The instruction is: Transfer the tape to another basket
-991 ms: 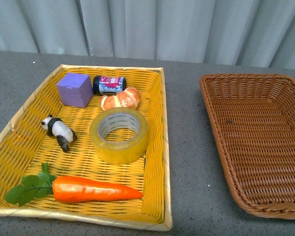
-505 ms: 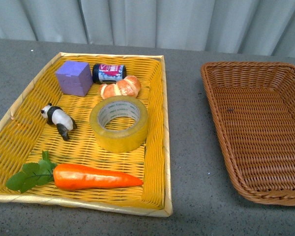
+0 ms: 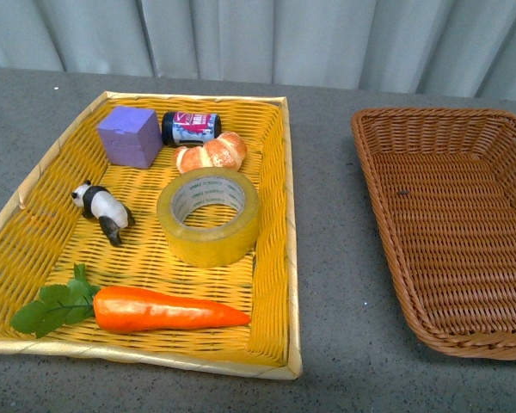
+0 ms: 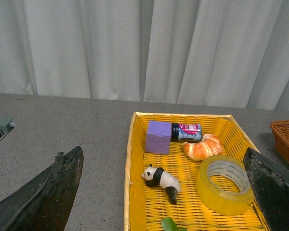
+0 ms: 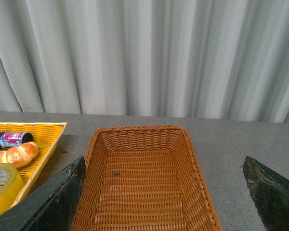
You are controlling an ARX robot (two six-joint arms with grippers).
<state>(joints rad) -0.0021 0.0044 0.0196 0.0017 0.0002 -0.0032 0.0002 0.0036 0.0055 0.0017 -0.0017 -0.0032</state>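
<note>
Nothing has shifted; tape [image 3: 211, 245] in tray [image 3: 34, 249]; basket [image 3: 464, 249] cropped rightward.

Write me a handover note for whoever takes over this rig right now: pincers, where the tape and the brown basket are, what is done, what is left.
Left pincer: open, holding nothing.
Right pincer: open, holding nothing, looking onto the basket.
Tape: lies flat in the yellow tray, between the croissant and the carrot, with no pincer on it.
Basket: stands to the right of the tray, apart from it; the tape is not in it.
Done: nothing yet, no grasp made.
Left: grasp the tape, lift it clear of the tray, carry it across and set it in the basket.
</note>
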